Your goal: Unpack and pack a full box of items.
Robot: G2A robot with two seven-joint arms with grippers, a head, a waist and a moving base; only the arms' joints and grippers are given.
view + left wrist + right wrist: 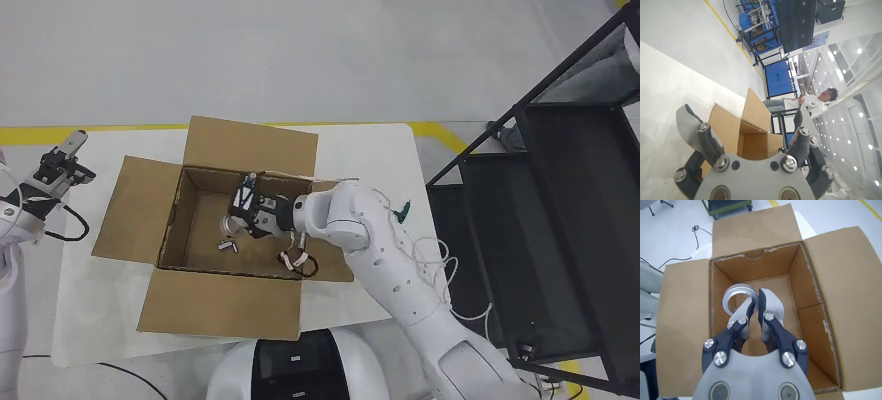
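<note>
Right tool [756, 298] clenched on silver metal ring [738, 288] inside open brown cardboard box [800, 275], left tool [743, 111] released near white counter [365, 155] edge.

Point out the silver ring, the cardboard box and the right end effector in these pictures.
silver ring [739, 288]: right wrist view, on its flat rim face.
cardboard box [804, 281]: right wrist view, on an inner side wall.
right end effector [757, 296]: right wrist view, midway between the fingertips clamping the silver ring.

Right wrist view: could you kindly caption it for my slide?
Right gripper shut on a silver ring inside the cardboard box.
</note>
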